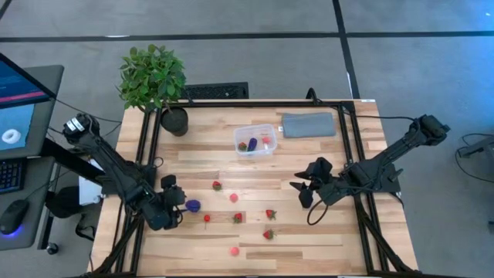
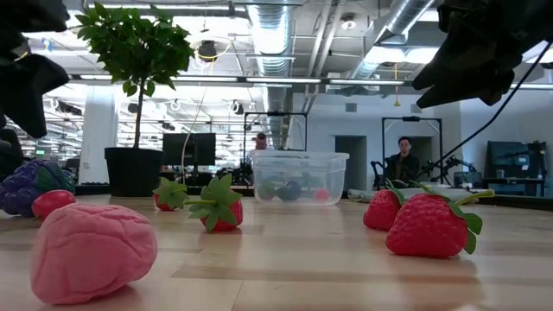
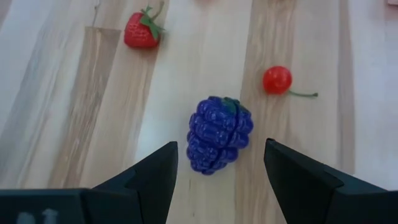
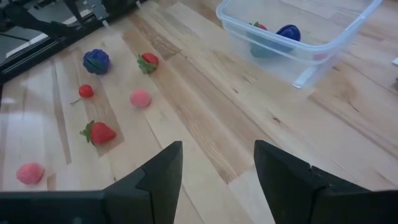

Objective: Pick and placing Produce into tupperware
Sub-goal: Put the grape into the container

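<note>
The purple grape bunch [image 3: 219, 134] lies on the wooden table with a red cherry [image 3: 277, 79] beside it. My left gripper [image 3: 221, 147] is open just short of the bunch, one finger toward each side of it, touching nothing; the high view shows it [image 1: 176, 205] beside the bunch [image 1: 193, 205]. Strawberries [image 1: 270, 214] and pink pieces [image 1: 234, 198] lie scattered mid-table. The clear tupperware [image 1: 255, 140] stands farther back and holds a dark purple piece [image 4: 288, 32] and red ones. My right gripper [image 4: 217, 149] is open above the table's right half [image 1: 302, 189].
A potted plant [image 1: 154, 81] stands at the far left corner and a flat grey pad [image 1: 309, 124] lies right of the tupperware. Black frame rails [image 1: 150, 147] run along both sides. In the low view, people show in the room behind the table.
</note>
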